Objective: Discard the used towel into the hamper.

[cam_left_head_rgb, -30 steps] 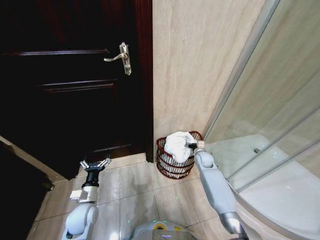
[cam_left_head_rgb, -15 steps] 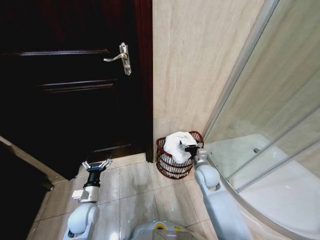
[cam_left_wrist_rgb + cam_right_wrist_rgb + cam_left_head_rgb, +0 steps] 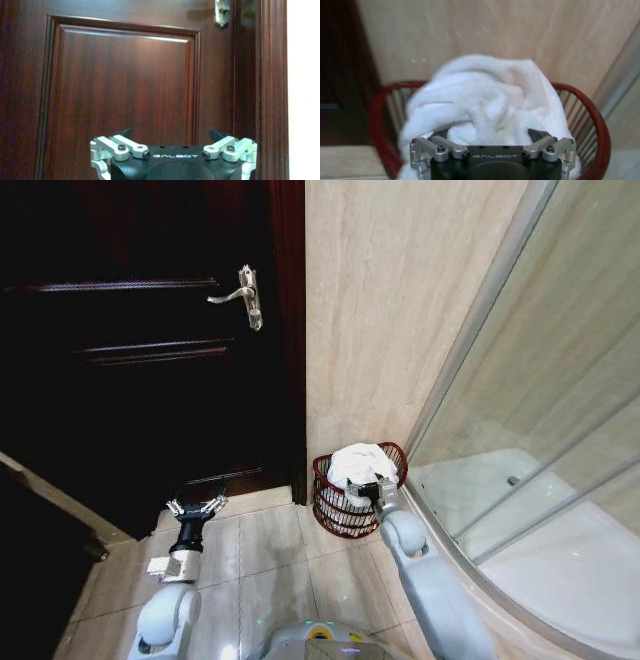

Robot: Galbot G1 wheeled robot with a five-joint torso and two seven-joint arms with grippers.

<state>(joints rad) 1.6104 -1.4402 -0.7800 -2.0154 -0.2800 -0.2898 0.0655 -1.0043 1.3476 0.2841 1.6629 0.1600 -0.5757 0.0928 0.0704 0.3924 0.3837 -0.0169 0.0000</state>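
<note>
The hamper (image 3: 358, 492), a small reddish-brown open-weave basket, stands on the tiled floor (image 3: 270, 565) just below the middle of the head view, tucked into the corner where the beige tiled wall (image 3: 400, 300) meets the glass shower screen (image 3: 540, 400). The white towel (image 3: 358, 462) lies bunched inside it, heaped above the rim and draped over the side nearest the robot.

The right gripper (image 3: 367, 491) sits at the hamper's near rim, right beside the hanging part of the towel. In the right wrist view the right gripper (image 3: 492, 137) has its fingers spread, with the towel (image 3: 480, 97) just beyond the fingertips and not pinched between them; the hamper's red rim (image 3: 587, 116) curves around both sides of the cloth.

The left gripper (image 3: 195, 508) hangs low in the lower left of the head view, above the floor and well apart from the hamper, pointed at the dark wooden door (image 3: 140, 330). In the left wrist view the left gripper (image 3: 172, 135) is spread wide and holds nothing, facing the door panel (image 3: 120, 86), with the door handle (image 3: 221, 13) at the upper right of that frame.
</note>
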